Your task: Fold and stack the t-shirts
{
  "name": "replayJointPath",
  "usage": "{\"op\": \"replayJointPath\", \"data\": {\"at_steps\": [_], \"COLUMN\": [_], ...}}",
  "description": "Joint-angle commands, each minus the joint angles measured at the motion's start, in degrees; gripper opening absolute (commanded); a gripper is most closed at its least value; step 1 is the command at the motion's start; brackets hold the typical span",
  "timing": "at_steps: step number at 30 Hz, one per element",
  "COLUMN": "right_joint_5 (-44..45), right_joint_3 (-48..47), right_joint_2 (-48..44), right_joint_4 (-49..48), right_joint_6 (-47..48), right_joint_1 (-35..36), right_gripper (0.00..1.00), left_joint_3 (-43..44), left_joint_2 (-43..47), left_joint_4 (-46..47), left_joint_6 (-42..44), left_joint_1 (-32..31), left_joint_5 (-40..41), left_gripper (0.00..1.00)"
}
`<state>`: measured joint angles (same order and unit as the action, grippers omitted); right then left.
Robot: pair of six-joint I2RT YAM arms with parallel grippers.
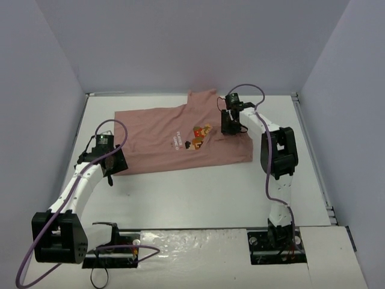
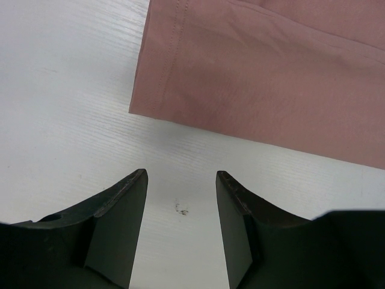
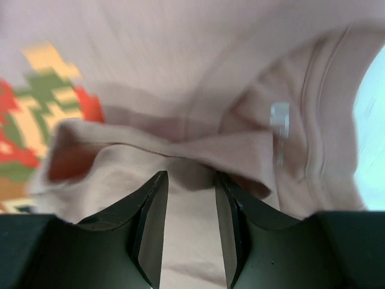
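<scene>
The pink t-shirt [image 1: 174,139] lies spread across the far half of the table [image 1: 198,192]. The right gripper [image 3: 189,180] pinches a raised fold of it near the collar. The left gripper [image 2: 180,180] hangs with jaws apart over bare table just beside the shirt's near-left corner.

A white table [image 1: 198,192] with a faintly ribbed surface is enclosed on three sides by plain pale grey-lavender walls [image 1: 180,42] under even, diffuse light.

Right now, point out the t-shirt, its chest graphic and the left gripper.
t-shirt [image 1: 153,138]: top external view, on plain pink fabric left of the lettering.
chest graphic [image 1: 200,135]: top external view, middle of the orange-brown print.
left gripper [image 2: 180,201]: left wrist view, midway between its fingertips, above bare table.
</scene>
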<state>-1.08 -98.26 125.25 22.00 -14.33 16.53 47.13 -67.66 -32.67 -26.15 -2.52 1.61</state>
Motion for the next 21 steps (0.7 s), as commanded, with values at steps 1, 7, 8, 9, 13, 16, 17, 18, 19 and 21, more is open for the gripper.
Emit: {"op": "replayJointPath", "data": {"at_steps": [1,7,8,9,13,16,17,18,19,21], "right_joint_5": [0.3,0.2,-0.2,-1.5,-5.1,-4.3,-3.3,-2.3,-1.5,-0.4], "right_joint_3": [-9.0,-14.4,-14.2,-13.7,-7.9,-4.3,-3.9,-3.6,-3.4,-3.6], "right_joint_2": [-0.8,0.1,-0.4,-1.0,-4.8,-6.4,-6.5,-6.4,-6.3,-5.8], "right_joint_4": [-1.3,-1.3,-1.2,-1.2,-1.3,-1.3,-1.3,-1.4,-1.6,-1.9], "right_joint_6": [0.1,2.7,2.9,3.4,5.6,3.7,1.6,-0.3,-2.0,-4.6], "right_joint_1": [-0.2,0.0,0.0,0.1,1.9,4.2,5.0,5.5,6.0,6.7], "right_gripper": [0.35,0.36,0.36,0.36,0.37,0.38,0.39,0.39,0.39,0.4], "left_joint_3": [0.4,0.5,0.5,0.5,0.6,0.7,0.8,0.8,0.8,0.8], "left_joint_2": [1.0,0.6,0.6,0.6,0.5,0.4,0.3,0.3,0.2,0.2], "left_joint_4": [1.6,1.6,1.6,1.6,1.7,1.8,1.8,1.9,1.9,1.9], "left_joint_6": [0.7,0.7,0.7,0.7,0.6,0.6,0.5,0.5,0.5,0.5], "left_joint_1": [-0.2,-0.2,-0.2,-0.2,-0.2,-0.2,-0.2,-0.2,-0.2,-0.2], "left_joint_5": [0.8,0.3,0.3,0.3,0.0,-0.1,-0.2,-0.3,-0.5,-0.6], "left_gripper": [0.46,0.46,0.46,0.46,0.46,0.46,0.46,0.46,0.46,0.46]}}
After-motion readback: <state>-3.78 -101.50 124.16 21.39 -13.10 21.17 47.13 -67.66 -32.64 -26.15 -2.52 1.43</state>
